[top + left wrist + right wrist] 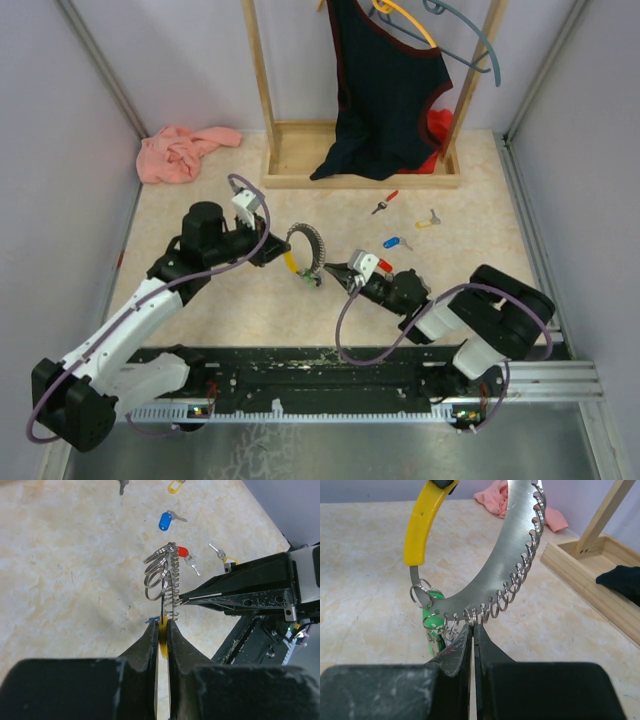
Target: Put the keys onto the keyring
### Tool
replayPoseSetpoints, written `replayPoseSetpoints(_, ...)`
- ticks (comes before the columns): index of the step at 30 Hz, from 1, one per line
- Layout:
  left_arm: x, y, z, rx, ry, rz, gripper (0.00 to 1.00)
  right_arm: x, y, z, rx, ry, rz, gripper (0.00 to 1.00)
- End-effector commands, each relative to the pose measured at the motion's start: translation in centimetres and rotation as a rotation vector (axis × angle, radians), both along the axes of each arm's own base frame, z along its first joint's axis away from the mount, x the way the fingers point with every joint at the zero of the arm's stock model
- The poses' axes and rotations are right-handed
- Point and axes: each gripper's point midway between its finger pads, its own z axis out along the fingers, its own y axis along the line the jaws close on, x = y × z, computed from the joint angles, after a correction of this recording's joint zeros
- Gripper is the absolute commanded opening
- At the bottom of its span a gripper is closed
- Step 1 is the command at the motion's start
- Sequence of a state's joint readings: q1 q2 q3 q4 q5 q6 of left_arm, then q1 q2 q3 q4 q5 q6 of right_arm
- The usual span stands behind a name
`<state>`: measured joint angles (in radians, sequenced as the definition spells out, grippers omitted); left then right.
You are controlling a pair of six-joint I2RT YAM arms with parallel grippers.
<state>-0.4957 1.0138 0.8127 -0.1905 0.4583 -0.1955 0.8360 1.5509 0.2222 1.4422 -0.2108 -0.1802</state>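
The keyring [303, 247] is a curved grey metal strip edged with small wire rings, with a yellow section [422, 525] and a green tag [433, 615]. My left gripper [282, 256] is shut on the yellow section [163, 632] and holds the keyring upright off the table. My right gripper [472, 626] has its jaws together on one small ring at the keyring's lower edge, and its tip [183, 599] touches the rings from the right. Loose keys lie on the table: a blue key [167, 520], a red key [184, 553], a yellow key [428, 219] and a second red key [385, 203].
A wooden rack base [360, 170] with a dark garment [390, 90] hanging over it stands at the back. A pink cloth [180, 150] lies at the back left. Grey walls close the sides. The arms' rail [350, 380] runs along the near edge.
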Motion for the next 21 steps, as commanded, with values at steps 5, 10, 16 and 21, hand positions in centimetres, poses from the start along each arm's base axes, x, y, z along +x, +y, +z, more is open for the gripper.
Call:
replayPoseSetpoints(5,0.2,1.2,-4.0,-0.137,0.118,0.210,0.23,-0.5,0.5,2.8,-0.005,-0.046,0.034,0.00)
replayPoseSetpoints(10,0.0,2.4,-7.6,-0.183,0.194,0.333,0.42,-0.8,1.2,1.9,-0.071,-0.015,0.075,0.00)
replayPoseSetpoints(16,0.0,4.1,-10.9,-0.197,0.234,0.453,0.56,-0.6,1.9,1.2,-0.116,0.013,0.102,0.00)
replayPoseSetpoints(21,-0.4,4.7,-10.7,-0.214,0.169,0.453,0.64,0.0,2.1,1.2,-0.116,0.016,0.090,0.00)
